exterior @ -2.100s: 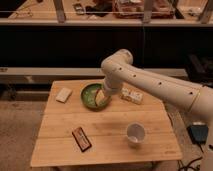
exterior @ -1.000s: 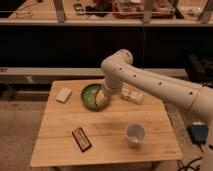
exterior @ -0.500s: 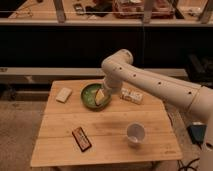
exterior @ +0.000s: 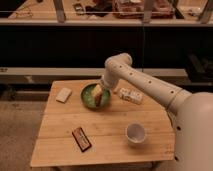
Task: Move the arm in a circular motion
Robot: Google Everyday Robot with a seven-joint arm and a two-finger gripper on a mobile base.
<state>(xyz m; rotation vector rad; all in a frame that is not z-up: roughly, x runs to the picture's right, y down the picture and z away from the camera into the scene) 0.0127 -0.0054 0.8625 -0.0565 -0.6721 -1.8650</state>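
My jaws hang over the green bowl point(exterior: 85, 97) at the tip of my arm point(exterior: 145, 85), and they are the yellowish shape seen against it. My wrist covers the bowl's far right rim, and the arm crosses the far edge of the white box point(exterior: 131, 95). My body point(exterior: 196, 132) runs off the right and bottom edges. The print on the dark packet point(exterior: 81, 138) is too small to read. The surface point(exterior: 115, 122) loses its legs at the bottom edge.

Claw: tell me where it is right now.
In the camera view the claw hangs over the green bowl at the table's rear middle, with a pale block to the picture's left and a white box to its right.
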